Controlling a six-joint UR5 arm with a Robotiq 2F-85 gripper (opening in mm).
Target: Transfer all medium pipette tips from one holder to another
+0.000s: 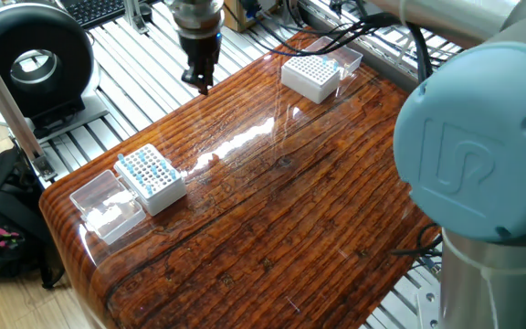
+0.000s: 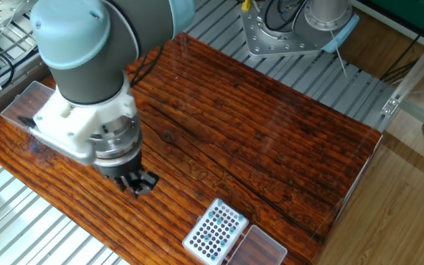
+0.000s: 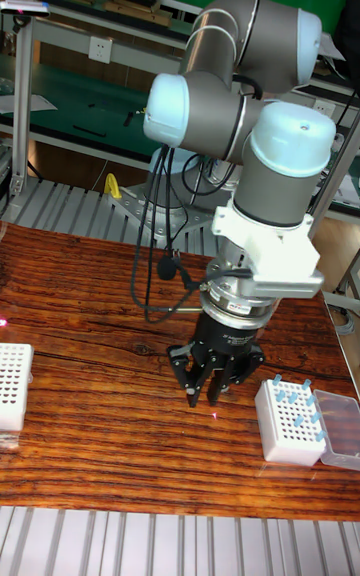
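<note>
Your gripper (image 3: 212, 388) hangs mid-bench, carrying a tip or not you cannot tell, between partly filled box (image 1: 152, 176) and empty box (image 1: 310, 77); lining up over a hole comes next.

Two white tip boxes are present: one carrying blue-topped tips (image 1: 151, 173), one with an unfilled grid (image 1: 310, 75). Two clear lids: one (image 1: 108, 206) beside the first box, one (image 1: 348, 58) beside the second. One robot arm (image 3: 245, 126), one hand (image 1: 200, 80), one tabletop (image 1: 290, 210). Tip count cannot be resolved.
</note>
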